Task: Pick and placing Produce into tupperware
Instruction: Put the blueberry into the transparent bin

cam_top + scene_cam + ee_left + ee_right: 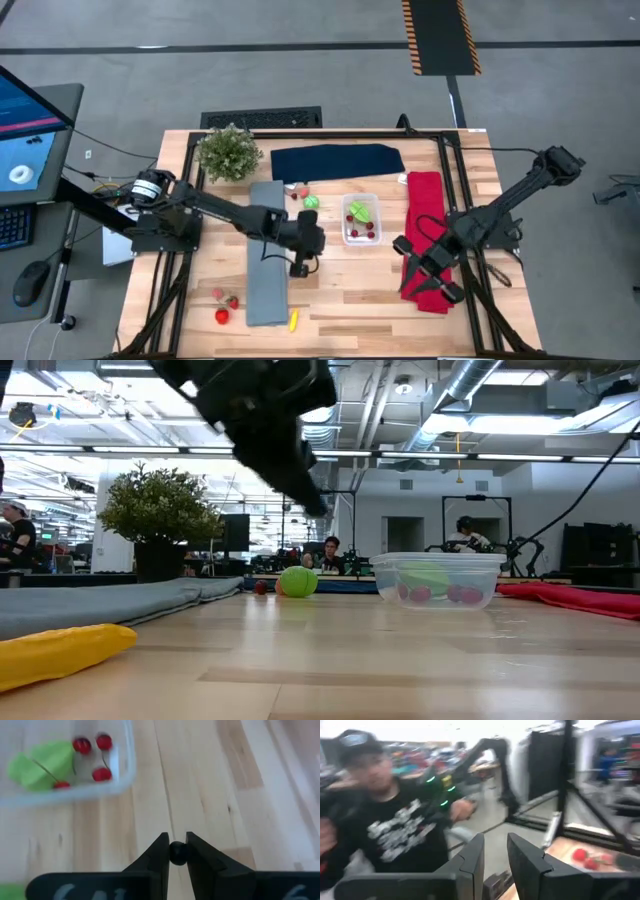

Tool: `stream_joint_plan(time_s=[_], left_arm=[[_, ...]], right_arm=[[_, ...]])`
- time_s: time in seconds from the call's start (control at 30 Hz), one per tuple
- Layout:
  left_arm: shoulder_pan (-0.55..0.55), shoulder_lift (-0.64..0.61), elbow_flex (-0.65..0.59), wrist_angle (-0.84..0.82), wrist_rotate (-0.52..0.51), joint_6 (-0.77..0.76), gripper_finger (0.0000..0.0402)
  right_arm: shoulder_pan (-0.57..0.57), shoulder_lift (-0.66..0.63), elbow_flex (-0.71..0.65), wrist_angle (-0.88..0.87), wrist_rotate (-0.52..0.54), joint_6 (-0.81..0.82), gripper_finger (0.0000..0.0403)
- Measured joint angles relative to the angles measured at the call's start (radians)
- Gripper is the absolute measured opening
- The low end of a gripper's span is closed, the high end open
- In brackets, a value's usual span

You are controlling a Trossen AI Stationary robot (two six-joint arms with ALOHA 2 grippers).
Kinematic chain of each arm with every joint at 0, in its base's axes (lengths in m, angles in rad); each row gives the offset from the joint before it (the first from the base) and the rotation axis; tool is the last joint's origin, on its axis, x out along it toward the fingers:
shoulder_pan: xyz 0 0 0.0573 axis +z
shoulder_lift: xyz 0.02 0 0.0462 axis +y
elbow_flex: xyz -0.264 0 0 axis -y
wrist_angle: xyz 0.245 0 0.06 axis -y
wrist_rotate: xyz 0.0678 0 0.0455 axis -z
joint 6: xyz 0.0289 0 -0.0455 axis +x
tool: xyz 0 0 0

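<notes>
We see the left claw [300,262] hanging over the bare wood of the bench [340,300], just beside the long grey cloth [266,255] and a short way from the clear tub [360,218]. In the left wrist view its two fingers [156,854] are pinched nearly together around a small dark round thing [177,853], which we take for a cherry, though we cannot tell for certain what it is. The tub sits near the middle of the bench, between the grey cloth and the red cloth [426,240]; inside it lie a lime-green piece [361,211] and a few small red cherries [366,231]. Just beside the tub, toward the grey cloth, a green ball-like piece [311,202] rests on the wood with a small red piece [295,195] near it. Well apart from the tub, at the near end of the grey cloth, we find two strawberries [226,299], a round red piece [222,316] and the yellow piece [293,320]. A potted plant [229,153] and a navy cloth [337,161] lie along the back edge of the bench. The right claw [432,272] is moving over the red cloth, and in its own view its fingers [472,857] stand slightly apart with nothing between them; a person in a black shirt [395,835] shows beyond them.
</notes>
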Motion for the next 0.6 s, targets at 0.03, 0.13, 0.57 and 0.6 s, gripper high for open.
stream_joint_plan(time_s=[0.03,0.13,0.57,0.6], left_arm=[[0.012,0.0,0.011,-0.001,0.012,0.009,0.0039],[0.043,0.0,0.042,-0.001,0.037,0.03,0.004],[0.141,-0.002,0.152,0.005,0.099,0.125,0.004],[0.147,-0.002,0.157,0.004,0.099,0.13,0.004]], right_arm=[[-0.018,-0.017,-0.001,-0.024,-0.05,-0.025,0.0107],[-0.102,-0.047,-0.001,-0.051,-0.211,-0.068,0.0107],[-0.678,-0.228,-0.101,-0.266,-0.808,-0.098,0.0107],[-0.706,-0.269,-0.126,-0.266,-0.806,-0.065,0.0107]])
